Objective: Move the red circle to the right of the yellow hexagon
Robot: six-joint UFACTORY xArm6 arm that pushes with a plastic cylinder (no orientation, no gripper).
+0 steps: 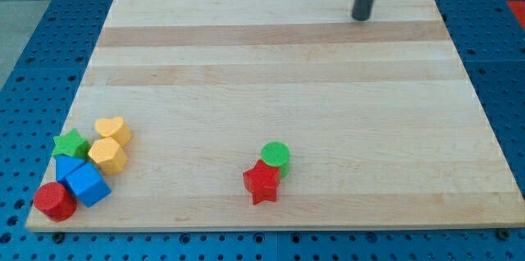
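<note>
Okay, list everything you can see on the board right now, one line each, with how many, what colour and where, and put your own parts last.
red circle: one, red, bottom-left corner of the board, against the blue blocks
blue blocks: two, blue, side by side just right of and above the red circle; the lower reads as a cube
green star: one, green, above the blue blocks
yellow hexagon: one, yellow, right of the green star
yellow heart: one, yellow, just above the hexagon
green circle: one, green, bottom centre
red star: one, red, touching the green circle's lower left
wooden board: one, light wood, fills the view
my tip: one, dark rod, top right, far from every block
</note>
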